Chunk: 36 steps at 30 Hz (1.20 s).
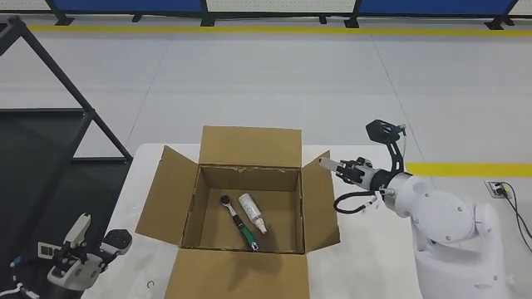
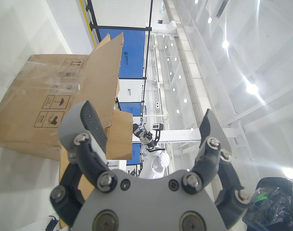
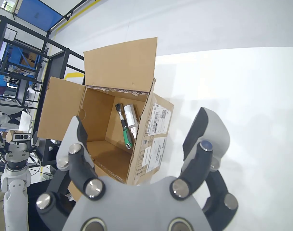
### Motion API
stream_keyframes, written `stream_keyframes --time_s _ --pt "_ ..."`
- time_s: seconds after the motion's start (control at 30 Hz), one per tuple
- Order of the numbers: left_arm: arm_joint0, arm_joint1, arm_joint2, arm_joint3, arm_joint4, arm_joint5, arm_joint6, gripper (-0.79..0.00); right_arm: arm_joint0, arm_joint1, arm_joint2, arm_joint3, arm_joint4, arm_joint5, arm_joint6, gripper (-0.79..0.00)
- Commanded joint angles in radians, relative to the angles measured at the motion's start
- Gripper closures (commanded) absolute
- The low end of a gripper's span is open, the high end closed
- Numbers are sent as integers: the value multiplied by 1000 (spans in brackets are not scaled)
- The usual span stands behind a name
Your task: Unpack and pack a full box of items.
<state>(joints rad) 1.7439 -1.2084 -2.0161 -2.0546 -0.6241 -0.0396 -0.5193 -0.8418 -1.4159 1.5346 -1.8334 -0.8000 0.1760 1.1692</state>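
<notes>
A white table (image 1: 366, 257) in a bright hall with blue partitions behind: an open box (image 1: 249, 178) is seen just ahead of and below the right gripper (image 3: 138, 117), whose fingers are spread wide with nothing held. On the box floor, beyond the fingertips, a ratchet (image 3: 123, 123) and a bottle (image 3: 131, 116) are laid side by side, so close that contact cannot be ruled out. The left gripper (image 2: 147, 108) is held low near the table's edge, likewise spread and empty, with the box's outer wall ahead of it and to one side. Unpacking is judged to be the step in hand, with these two items to be lifted out. The flap nearest the right gripper would best be cleared from above before any descent is made. The jaws would be turned across the chosen item's length, and the finger going between the pair placed with care so the neighbour is not dragged
</notes>
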Motion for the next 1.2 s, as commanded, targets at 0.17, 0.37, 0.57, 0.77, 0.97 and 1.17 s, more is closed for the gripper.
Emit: stream_keyframes --time_s 0.17,0.37,0.57,0.77,0.97,1.17 --pt "-18 0 4 18 -12 48 44 -785 -34 5 0 29 135 -43 -11 -785" --pt "-113 7 26 84 24 96 92 -785 -33 16 38 89 342 -88 74 -785" --pt "-223 15 102 130 85 145 91 -785 -17 23 7 121 456 -126 100 -785" --pt "-282 19 160 154 139 164 83 -785 0 22 -66 138 499 -121 23 -785" --pt "-272 20 187 130 126 163 63 -785 12 18 -138 164 530 -116 -81 -785" --pt "-249 19 229 93 118 188 40 -785 39 12 -208 237 550 -109 -174 -785"
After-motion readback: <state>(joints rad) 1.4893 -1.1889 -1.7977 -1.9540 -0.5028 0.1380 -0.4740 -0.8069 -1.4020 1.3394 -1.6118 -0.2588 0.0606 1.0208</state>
